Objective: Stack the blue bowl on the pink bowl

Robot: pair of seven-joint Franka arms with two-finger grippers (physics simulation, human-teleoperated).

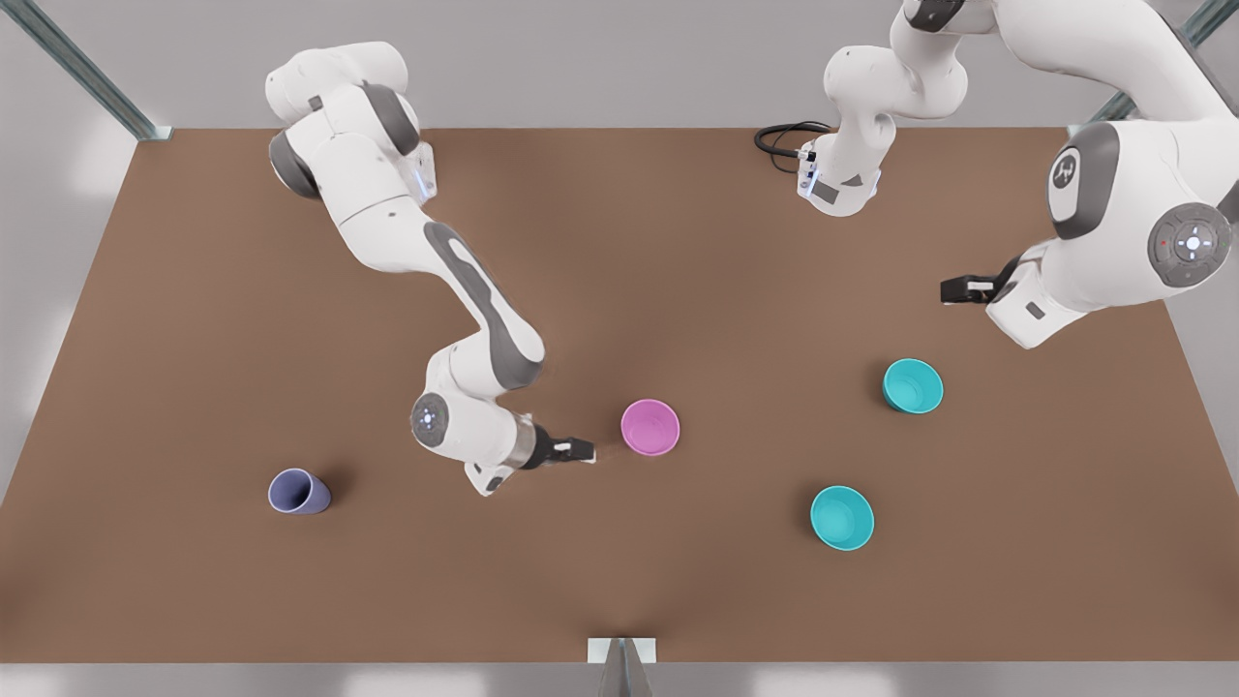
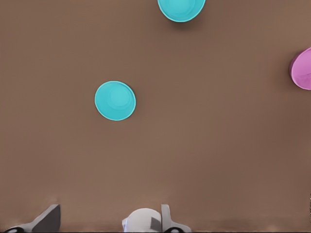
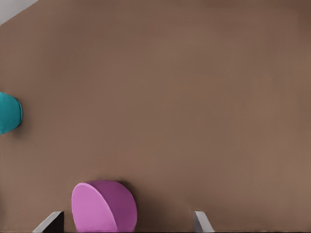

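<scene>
- The stacking is not yet begun. The pink bowl (image 1: 649, 427) stands upright near the middle of the table (image 1: 194, 339), and both teal bowls stand well apart from it, on the front view's right.
- I take the blue bowl (image 1: 913, 385) to be the farther one, because it lies closest under the left gripper (image 1: 958, 289) and near the middle of the left wrist view. The other teal bowl (image 1: 842, 518) stands nearer to the table's front edge. They look the same, so this is only my judgement.
- The step in hand is the approach for the pick. Nothing is lifted.
- The left gripper hangs high over the table on the front view's right, and its camera looks down on the bowls. Its jaws are wide apart and hold nothing.
- The right gripper (image 1: 581, 450) is low, just beside the pink bowl on the front view's left, with its forearm reaching almost level toward the bowl. Its jaws are also wide open and empty. The bowl sits in front of them, closer to one finger; I cannot tell if it touches.
- Next, the left gripper must come down over the blue bowl's rim, close on the wall, then carry it leftward — and the right gripper should leave room above the pink bowl.
- A lavender cup (image 1: 299, 492) stands far off at the front view's left — it has no part in this.
</scene>
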